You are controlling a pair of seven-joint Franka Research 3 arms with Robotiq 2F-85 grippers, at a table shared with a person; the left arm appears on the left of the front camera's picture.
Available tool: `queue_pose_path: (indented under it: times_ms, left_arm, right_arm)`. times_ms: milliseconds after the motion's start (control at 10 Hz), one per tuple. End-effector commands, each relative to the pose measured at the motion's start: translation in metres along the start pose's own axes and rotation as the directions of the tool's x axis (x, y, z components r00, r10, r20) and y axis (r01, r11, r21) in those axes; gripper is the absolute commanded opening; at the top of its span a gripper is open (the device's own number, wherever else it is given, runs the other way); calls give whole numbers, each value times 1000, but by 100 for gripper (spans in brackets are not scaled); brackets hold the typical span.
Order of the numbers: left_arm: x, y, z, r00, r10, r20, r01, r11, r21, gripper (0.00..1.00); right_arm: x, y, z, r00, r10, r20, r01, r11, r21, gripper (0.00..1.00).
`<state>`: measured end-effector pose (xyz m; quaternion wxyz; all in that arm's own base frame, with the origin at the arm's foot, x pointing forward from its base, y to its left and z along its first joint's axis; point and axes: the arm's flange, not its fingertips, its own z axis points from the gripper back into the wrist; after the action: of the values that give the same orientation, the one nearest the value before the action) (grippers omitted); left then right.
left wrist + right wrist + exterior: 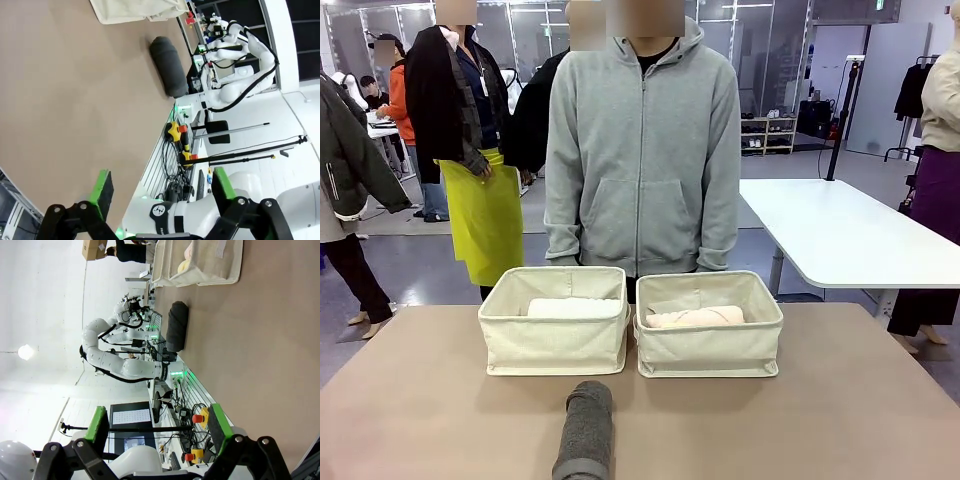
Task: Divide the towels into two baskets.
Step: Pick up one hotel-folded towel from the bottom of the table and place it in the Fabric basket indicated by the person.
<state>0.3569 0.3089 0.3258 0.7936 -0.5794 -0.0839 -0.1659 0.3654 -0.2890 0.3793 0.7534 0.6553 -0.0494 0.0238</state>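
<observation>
Table: tan top, bare but for the items listed here.

Person: in a grey zip hoodie, stood at the far edge directly behind both baskets. Both arms are hung straight at the sides. The hands are hidden by the basket rims.

Left basket: cream canvas, set upright at the far middle of the table, just beside its twin. One white towel is laid inside, lengthwise along the back wall.

Right basket: same make, upright. One pink and one pale yellow towel are laid inside, across its width.

Left gripper: held off the table near the robot's edge, with the wrist rolled so that the tabletop is seen sideways. The jaws are spread wide and nothing is held between the green pads.

Right gripper: held likewise, rolled the opposite way. The jaws are spread wide and are empty.

Grey towel: rolled and laid on the bare table in front of the right part of the left basket, one end pointed at it. It is well apart from both grippers.
</observation>
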Motion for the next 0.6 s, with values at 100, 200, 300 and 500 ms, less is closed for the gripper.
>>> queue_pose_path:
  times_ms: [100,200,300,500]
  left_arm:
    - [-17,-15,-1,999,-4,32,2,999,54,100]
    - [-8,-2,1,1000,8,15,-9,1000,5,100]
    - [-8,-2,1,1000,8,15,-9,1000,5,100]
    - [-8,-2,1,1000,8,15,-9,1000,5,100]
  right_arm:
    - [-3,4,-3,1000,-5,-6,5,1000,-8,100]
    - [-3,4,-3,1000,-5,-6,5,1000,-8,100]
    - [-3,4,-3,1000,-5,-6,5,1000,-8,100]
    - [-3,4,-3,1000,-5,-6,5,1000,-8,100]
